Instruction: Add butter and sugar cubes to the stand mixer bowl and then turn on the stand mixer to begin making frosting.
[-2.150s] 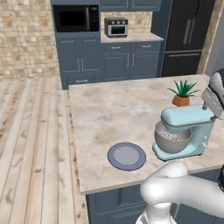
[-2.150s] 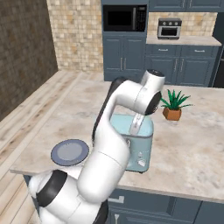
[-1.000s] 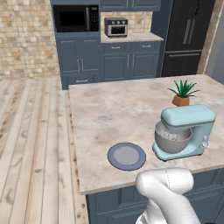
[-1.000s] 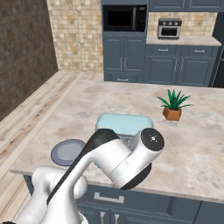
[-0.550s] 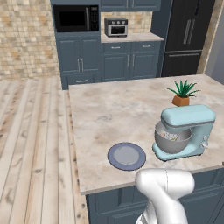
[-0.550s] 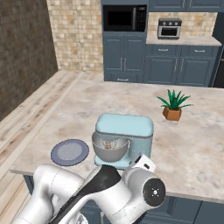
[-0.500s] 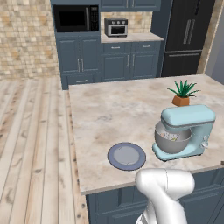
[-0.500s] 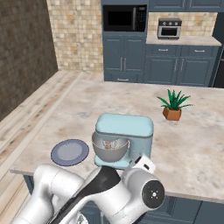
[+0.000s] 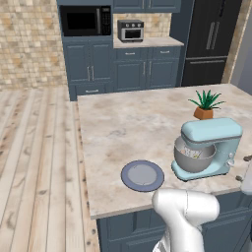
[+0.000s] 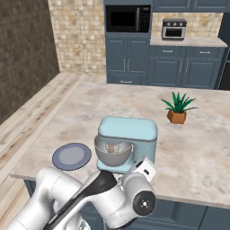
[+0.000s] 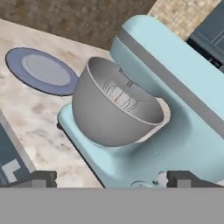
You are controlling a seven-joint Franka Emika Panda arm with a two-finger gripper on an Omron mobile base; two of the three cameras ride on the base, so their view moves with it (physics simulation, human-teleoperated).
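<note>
On the counter (image 9: 118,128) the mixer (image 9: 211,147) carries its bowl (image 11: 109,113) under the head, whisk (image 11: 120,94) inside; pale bits show in it. Beside it lies a bare plate (image 9: 142,175). Close before the mixer, the gripper (image 11: 111,178) stands wide open, holding nothing.

A round blue-grey plate (image 9: 142,175) lies flat on the marble island (image 9: 128,123), near its front edge. A potted plant (image 9: 205,104) in a terracotta pot stands farther back on the same top. Against the rear wall, dark blue cabinets (image 9: 127,71) carry a toaster oven (image 9: 130,30) on their counter, beside a built-in microwave (image 9: 84,20). A black fridge (image 9: 210,39) stands to the right. The floor (image 9: 34,162) is light wood planks.
</note>
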